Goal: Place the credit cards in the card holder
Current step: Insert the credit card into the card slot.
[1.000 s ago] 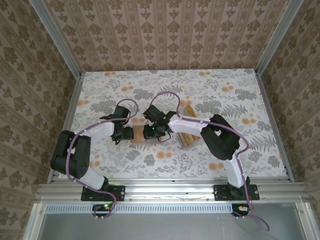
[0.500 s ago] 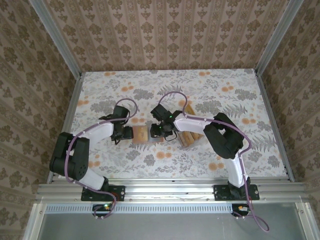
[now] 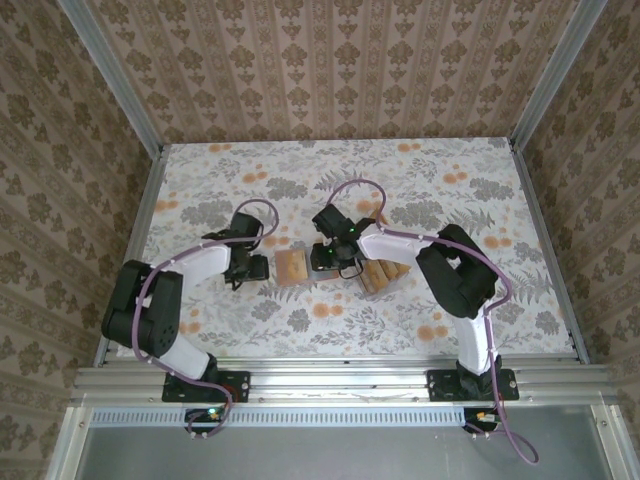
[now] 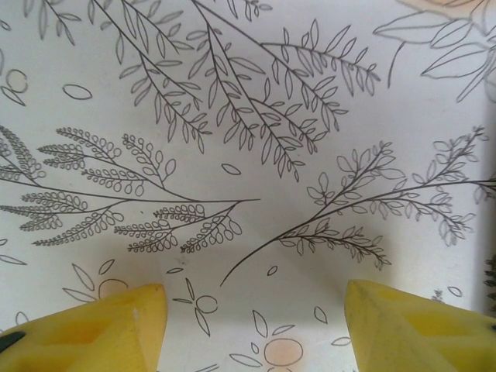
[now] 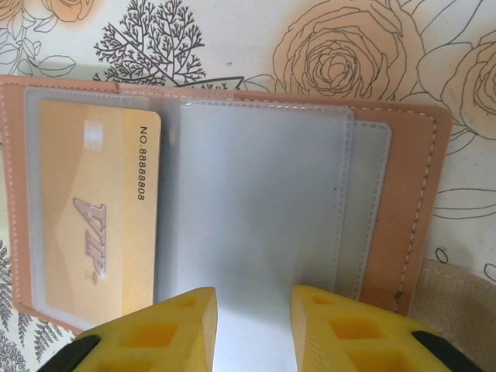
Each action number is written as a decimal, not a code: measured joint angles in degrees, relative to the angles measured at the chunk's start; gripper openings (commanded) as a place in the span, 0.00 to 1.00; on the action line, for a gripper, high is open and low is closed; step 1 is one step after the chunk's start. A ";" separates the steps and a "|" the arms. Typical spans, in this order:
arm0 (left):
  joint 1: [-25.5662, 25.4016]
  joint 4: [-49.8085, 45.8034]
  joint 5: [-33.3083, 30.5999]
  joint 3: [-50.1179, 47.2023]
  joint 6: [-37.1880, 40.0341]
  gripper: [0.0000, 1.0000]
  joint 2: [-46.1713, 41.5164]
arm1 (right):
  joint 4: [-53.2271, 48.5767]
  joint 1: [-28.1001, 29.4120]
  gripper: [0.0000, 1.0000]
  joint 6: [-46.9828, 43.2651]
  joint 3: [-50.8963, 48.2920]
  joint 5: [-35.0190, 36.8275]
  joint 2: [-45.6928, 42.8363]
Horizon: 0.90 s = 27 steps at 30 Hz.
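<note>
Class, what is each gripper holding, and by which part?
Nothing: the left gripper gapes over bare cloth; the right gripper stands open above the card holder.

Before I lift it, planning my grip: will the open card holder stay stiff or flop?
Probably flops at its fold: the card holder looks like soft stitched leather lying open. Its clear sleeves look thin and glossy, so likely slippery.

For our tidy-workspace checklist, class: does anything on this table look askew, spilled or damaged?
Nothing looks damaged or spilled. The card holder lies open and flat, with one VIP card seated straight in a clear sleeve. The only untidy thing is that the loose credit cards overlap unevenly instead of forming a squared stack.
</note>
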 measured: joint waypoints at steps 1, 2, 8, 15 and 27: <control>-0.31 -0.09 -0.37 0.37 0.00 0.64 0.17 | -0.37 0.11 0.30 -0.11 0.13 0.00 -0.04; -0.61 -0.04 -0.42 0.66 0.02 0.63 0.44 | -0.76 0.15 0.30 -0.15 0.26 0.00 -0.09; -2.10 -0.13 -1.29 2.34 0.02 0.63 1.66 | -1.42 0.46 0.25 -0.35 1.79 -0.02 -0.09; -2.82 -0.17 -1.73 4.33 0.09 0.64 1.68 | -1.20 0.98 0.14 -0.22 2.03 -0.92 -0.09; -2.82 0.48 -2.58 7.93 1.70 0.64 5.01 | 0.68 1.38 0.09 0.59 2.64 -3.93 0.61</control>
